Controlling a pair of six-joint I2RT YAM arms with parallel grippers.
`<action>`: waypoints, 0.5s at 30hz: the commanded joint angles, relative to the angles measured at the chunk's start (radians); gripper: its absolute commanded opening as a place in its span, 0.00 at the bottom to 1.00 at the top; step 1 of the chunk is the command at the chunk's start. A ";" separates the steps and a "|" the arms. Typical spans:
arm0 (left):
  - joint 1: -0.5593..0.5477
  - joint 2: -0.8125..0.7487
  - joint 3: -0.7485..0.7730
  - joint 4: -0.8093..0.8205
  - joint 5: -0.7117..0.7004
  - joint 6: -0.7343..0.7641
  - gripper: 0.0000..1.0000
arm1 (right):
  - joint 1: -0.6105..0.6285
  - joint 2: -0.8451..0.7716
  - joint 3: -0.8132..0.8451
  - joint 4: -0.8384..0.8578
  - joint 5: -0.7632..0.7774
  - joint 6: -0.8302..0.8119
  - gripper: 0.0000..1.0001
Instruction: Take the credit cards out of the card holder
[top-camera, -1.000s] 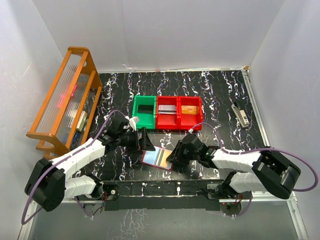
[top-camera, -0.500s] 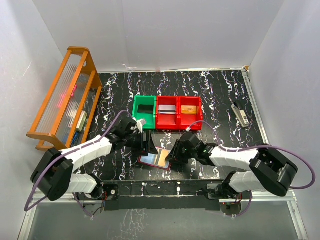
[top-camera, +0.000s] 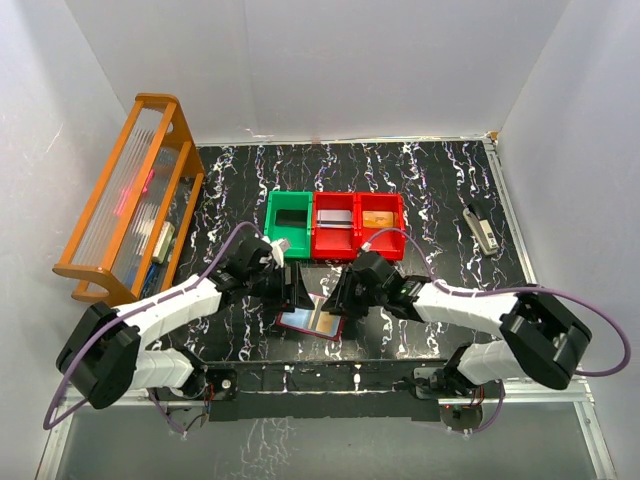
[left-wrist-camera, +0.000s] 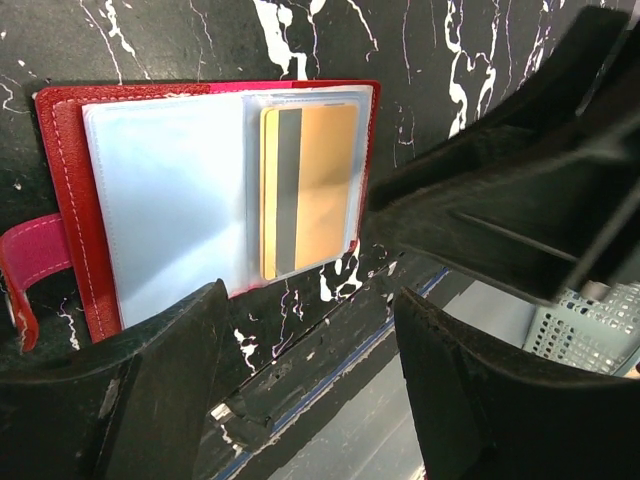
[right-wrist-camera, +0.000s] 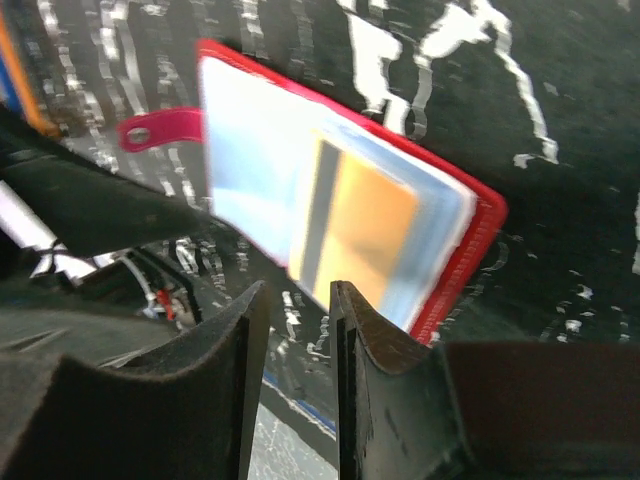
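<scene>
The wallet lies open and flat just ahead of both grippers, gold card showing in its clear sleeve, seemingly so the wide, empty left gripper can pin it while the narrow, empty right gripper pulls.

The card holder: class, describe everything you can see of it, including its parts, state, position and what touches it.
The card holder is a small dark-red, leather-looking wallet lying open on the black marbled table. A snap tab sticks out at one end. Inside are pale bluish clear sleeves; one holds a gold card with a dark stripe. The left gripper and right gripper hover close; neither grips it.
</scene>
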 joint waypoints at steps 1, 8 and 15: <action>-0.003 -0.041 -0.029 0.016 -0.004 -0.019 0.67 | -0.003 0.048 -0.078 0.097 0.026 0.069 0.28; -0.005 0.009 -0.038 0.073 0.031 -0.012 0.68 | -0.025 0.125 -0.153 0.202 -0.017 0.058 0.27; -0.008 0.109 -0.020 0.116 0.042 -0.018 0.61 | -0.077 0.106 -0.137 0.123 0.005 0.000 0.21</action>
